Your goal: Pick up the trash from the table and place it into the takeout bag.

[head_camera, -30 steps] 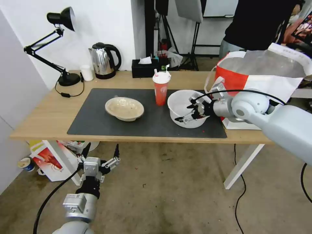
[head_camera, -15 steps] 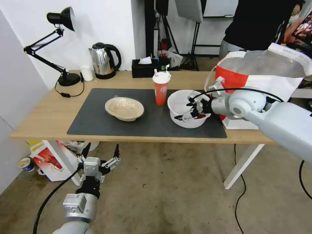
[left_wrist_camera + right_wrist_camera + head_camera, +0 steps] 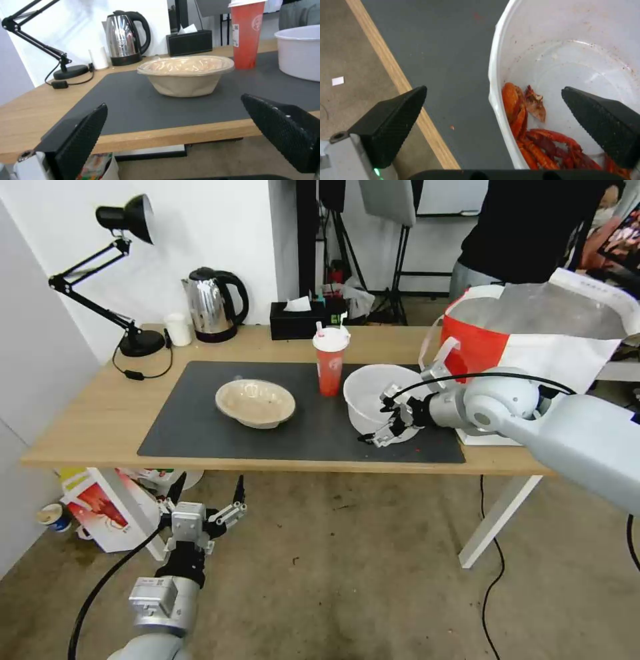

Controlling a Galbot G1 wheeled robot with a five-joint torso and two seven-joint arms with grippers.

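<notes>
One rim of the white bowl (image 3: 573, 62), standing on the surface's mat beside the bag (image 3: 533, 333), is straddled by the right gripper (image 3: 493, 112); its open jaws should be closed squarely before lifting level.

The left gripper (image 3: 200, 517) is held open above the level of the surface.

My table (image 3: 87, 427) is pale wood with a matt grain, under a dull, dark grey mat (image 3: 200, 427). The white bowl (image 3: 363, 393) at the mat's right edge looks like smooth, slightly glossy plastic; the beige bowl (image 3: 255, 403) is crinkled paper. The kettle (image 3: 208, 305) at the back edge is mirror-polished metal. My right gripper (image 3: 493, 117) has finely textured black pads (image 3: 395, 117)
</notes>
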